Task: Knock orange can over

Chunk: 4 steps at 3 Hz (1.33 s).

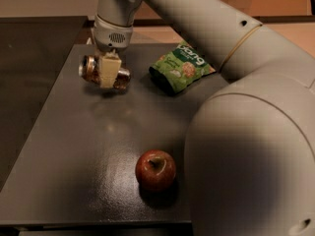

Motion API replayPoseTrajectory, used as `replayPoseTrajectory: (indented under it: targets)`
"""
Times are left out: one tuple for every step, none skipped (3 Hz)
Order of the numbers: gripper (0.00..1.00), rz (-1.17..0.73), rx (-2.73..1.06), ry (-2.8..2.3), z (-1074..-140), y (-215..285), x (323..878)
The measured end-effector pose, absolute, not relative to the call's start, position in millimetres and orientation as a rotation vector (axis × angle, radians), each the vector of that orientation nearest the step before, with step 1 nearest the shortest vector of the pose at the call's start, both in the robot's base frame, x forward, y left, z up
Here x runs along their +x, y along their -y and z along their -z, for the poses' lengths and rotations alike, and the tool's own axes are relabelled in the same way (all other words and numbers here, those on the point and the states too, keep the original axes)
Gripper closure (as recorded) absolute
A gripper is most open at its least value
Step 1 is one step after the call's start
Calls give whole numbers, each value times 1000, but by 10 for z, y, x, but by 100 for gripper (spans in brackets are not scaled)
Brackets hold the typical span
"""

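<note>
The hand [109,72] hangs from the pale arm [206,28] over the far left part of the dark worktop [88,146] and is closed round the orange can [122,77]. One cream finger [109,68] lies across the front of the can's middle; the other is hidden behind it. The can lies on its side in that grip, silver top to the left, brown-orange body to the right. It is held clear of the worktop. Its top looks closed, and no writing on it can be read.

Right of the can, near it but apart, a green bag [181,67] lies flat. It bears white lettering at its far end that I cannot make out, and round pale pictures below. A red apple [155,170] stands stalk-up near the front edge, well apart from both
</note>
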<state>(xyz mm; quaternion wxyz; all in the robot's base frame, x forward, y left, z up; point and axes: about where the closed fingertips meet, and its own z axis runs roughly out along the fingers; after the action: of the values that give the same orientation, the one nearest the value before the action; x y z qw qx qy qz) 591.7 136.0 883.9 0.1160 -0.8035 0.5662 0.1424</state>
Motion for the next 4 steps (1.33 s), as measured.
replayPoseTrajectory:
  targets:
    - [82,-353,-2421,-1662,-8762,-1271,5928]
    - [59,-261,-2487,-1662,-8689,-1189,5964]
    - [36,-201,-2529,-1665,-8647,-1129,6012]
    - [13,-164,-2571,-1653,-8590,-1124,6042]
